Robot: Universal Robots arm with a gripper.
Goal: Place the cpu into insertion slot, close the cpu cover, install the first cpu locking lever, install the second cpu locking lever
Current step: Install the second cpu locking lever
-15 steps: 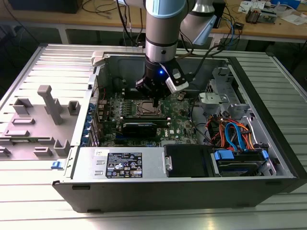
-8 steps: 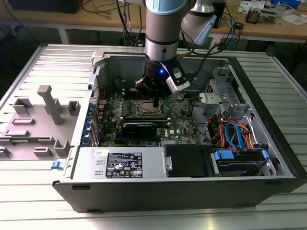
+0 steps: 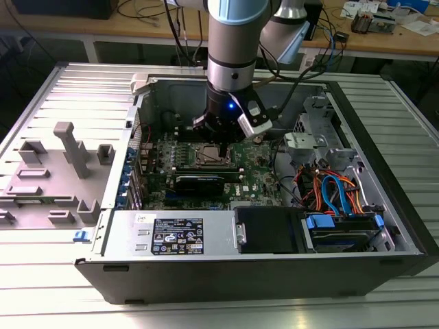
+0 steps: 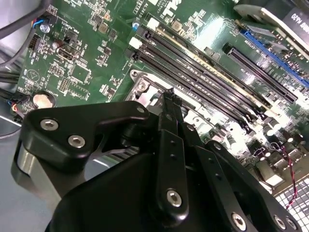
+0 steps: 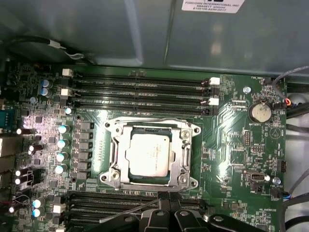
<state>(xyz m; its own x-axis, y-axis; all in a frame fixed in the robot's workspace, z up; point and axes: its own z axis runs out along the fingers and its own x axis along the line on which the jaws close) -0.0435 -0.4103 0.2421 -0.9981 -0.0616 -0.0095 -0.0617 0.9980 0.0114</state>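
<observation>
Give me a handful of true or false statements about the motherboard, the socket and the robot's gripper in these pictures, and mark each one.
1. The small square cpu with the silvery-grey metal top sits in the square insertion slot. True.
2. The thin silvery cpu cover frame is down around the chip. True, as far as the first wrist view shows.
3. The round silver coin battery lies on top of the cpu. False: it sits apart on the green motherboard, beside the socket.
4. The black gripper is clamped on the cpu. False: its tips are at the socket's edge, off the chip.
5. The long black memory slots hold cards. False: they look unfilled.
</observation>
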